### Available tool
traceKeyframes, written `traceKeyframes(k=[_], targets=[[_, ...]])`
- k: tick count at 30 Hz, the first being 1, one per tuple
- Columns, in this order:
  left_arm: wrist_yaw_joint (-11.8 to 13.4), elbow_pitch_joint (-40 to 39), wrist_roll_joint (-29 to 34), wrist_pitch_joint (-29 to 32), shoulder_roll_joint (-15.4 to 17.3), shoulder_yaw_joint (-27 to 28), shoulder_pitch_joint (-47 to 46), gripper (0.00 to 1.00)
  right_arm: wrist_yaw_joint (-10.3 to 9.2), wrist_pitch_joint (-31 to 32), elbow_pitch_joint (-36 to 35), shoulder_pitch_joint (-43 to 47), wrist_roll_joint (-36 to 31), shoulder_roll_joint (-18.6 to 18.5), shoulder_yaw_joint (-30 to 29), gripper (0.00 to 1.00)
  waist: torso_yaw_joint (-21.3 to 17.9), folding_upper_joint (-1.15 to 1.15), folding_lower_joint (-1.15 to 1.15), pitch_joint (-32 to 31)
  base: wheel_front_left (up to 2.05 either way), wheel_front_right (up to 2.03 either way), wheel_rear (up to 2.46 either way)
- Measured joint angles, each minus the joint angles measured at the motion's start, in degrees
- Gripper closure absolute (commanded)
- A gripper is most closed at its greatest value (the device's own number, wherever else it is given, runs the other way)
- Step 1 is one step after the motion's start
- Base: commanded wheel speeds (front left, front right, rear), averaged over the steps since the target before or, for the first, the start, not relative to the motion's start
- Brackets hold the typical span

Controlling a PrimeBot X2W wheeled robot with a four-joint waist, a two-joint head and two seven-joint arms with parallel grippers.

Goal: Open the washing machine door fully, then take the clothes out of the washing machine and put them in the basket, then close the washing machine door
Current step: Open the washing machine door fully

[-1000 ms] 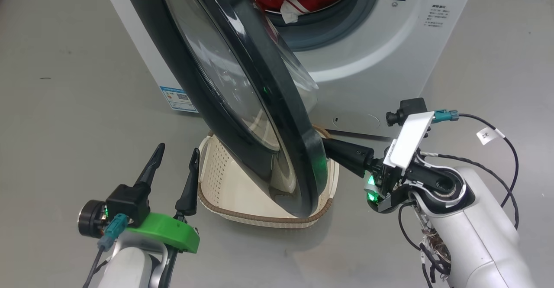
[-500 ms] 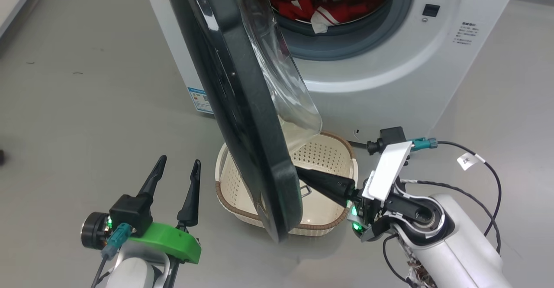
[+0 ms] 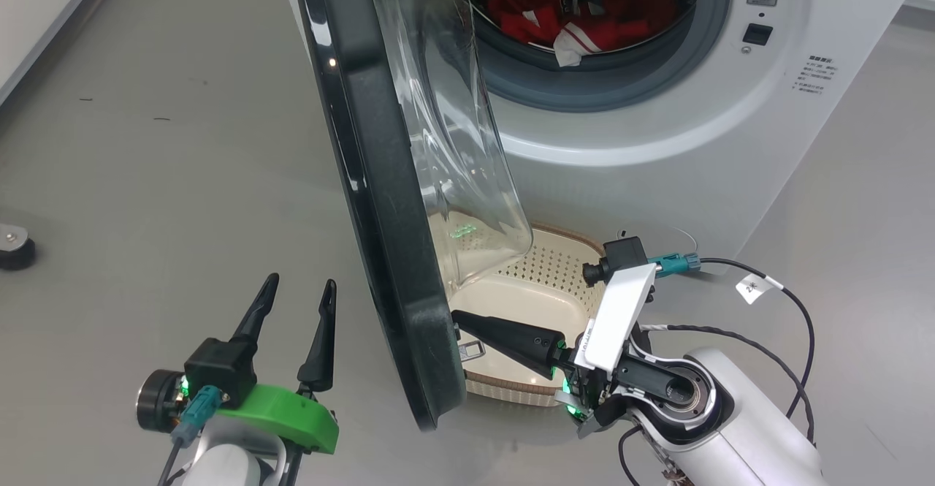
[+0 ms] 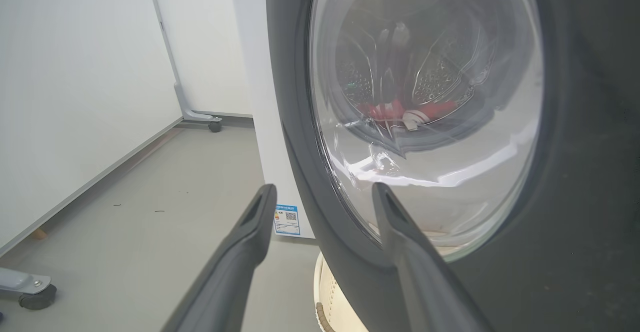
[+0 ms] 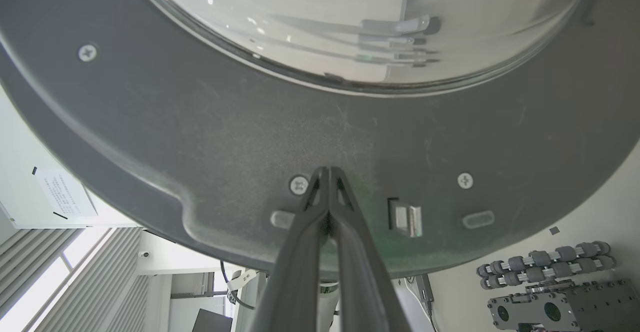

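Note:
The washing machine door [image 3: 380, 201] stands swung out edge-on, its black rim and clear glass bowl [image 3: 453, 142] over the basket [image 3: 555, 259]. My right gripper [image 3: 459, 318] is shut with its tips pressed against the door's inner grey face [image 5: 250, 137] near the latch. In the right wrist view the right gripper [image 5: 327, 171] has its fingers together beside a screw. My left gripper [image 3: 299, 285] is open, off the door's outer side. The left gripper [image 4: 322, 189] faces the rim there. Red and white clothes [image 3: 584, 22] lie in the drum of the washing machine [image 3: 657, 128].
A dark caster foot [image 3: 14, 245] rests on the grey floor at the far left. A white wall panel [image 4: 75, 87] with a wheeled leg [image 4: 200, 117] runs along the left. The machine's blue label [image 4: 286, 219] is low on its corner.
The door has swung further open, from slanting across the view to nearly edge-on. My right gripper moved left with it, still against its inner face. The camera shifted as well.

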Motion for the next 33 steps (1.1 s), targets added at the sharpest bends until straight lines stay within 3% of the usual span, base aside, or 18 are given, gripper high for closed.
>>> traceKeyframes(k=[15,28,29,30,31,33], targets=[[0.5,-0.4,-0.5,0.0,0.0,0.2,0.4,0.0,0.01,-5.0,-0.6,0.0,0.2,0.0,0.7,1.0,0.3,0.0,0.0,0.1,0.0,0.0,0.0],[1.0,-1.0,-0.5,0.0,0.0,1.3,0.6,0.0,0.01,-14.5,-4.2,1.8,-1.7,-0.2,-10.4,0.98,-1.3,0.0,0.0,0.5,0.0,0.0,0.0],[1.0,-1.1,-0.5,0.0,0.0,1.3,0.6,0.0,0.01,-15.5,-4.5,2.1,-2.3,-0.4,-11.3,0.66,-1.5,0.0,0.0,0.5,0.0,0.0,0.0],[1.0,-1.1,-0.5,0.0,0.0,1.4,0.7,0.0,0.01,-16.4,-4.6,2.3,-2.7,-0.8,-12.2,0.24,-1.7,0.0,0.0,0.6,0.0,0.0,0.0],[1.0,-1.2,-0.5,0.0,0.0,1.3,0.6,0.0,0.01,-17.2,-4.7,2.6,-3.2,-1.5,-13.1,0.0,-1.9,0.0,0.0,0.7,0.0,0.0,0.0],[1.0,-1.3,-0.5,0.0,0.0,1.3,0.7,0.0,0.0,-18.6,-4.6,3.7,-4.2,-2.7,-14.6,0.0,-2.2,0.0,0.0,0.8,0.0,0.0,0.0]])
